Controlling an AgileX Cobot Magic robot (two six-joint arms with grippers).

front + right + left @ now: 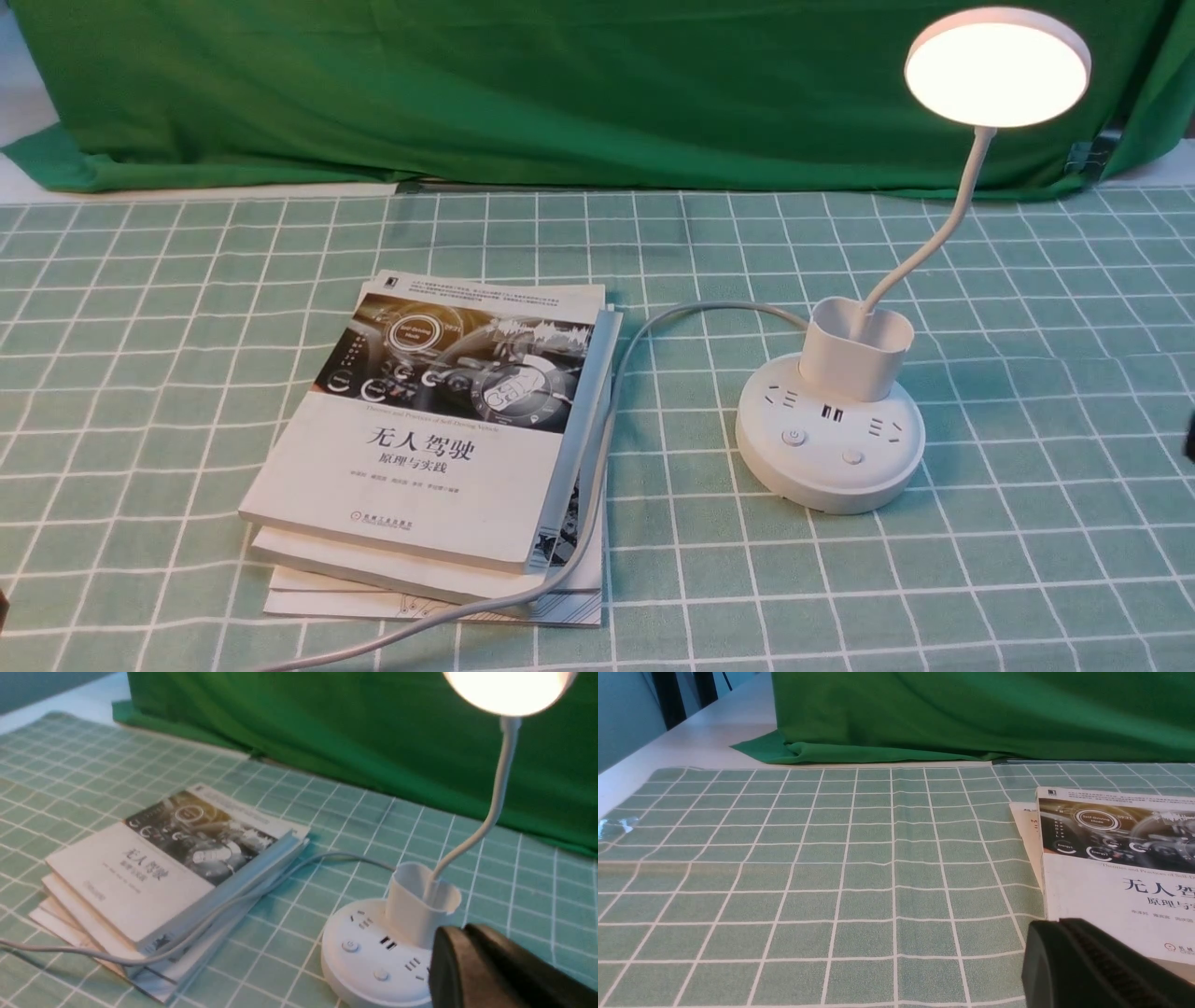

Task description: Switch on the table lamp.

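One table lamp (831,439), disc head glowing, stands toward the bench's (1027,560) right edge, with two buttons (794,437) on its round base. One grey cable (607,448) crosses a stack of at least three books (420,448) nearer the middle. The left hand (1059,926) and right hand (467,931) are each pressed together, empty.

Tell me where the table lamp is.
Front view: the table lamp stands lit on the right side of the checked cloth, just right of the stack of books, its grey cord draped over their right edge.
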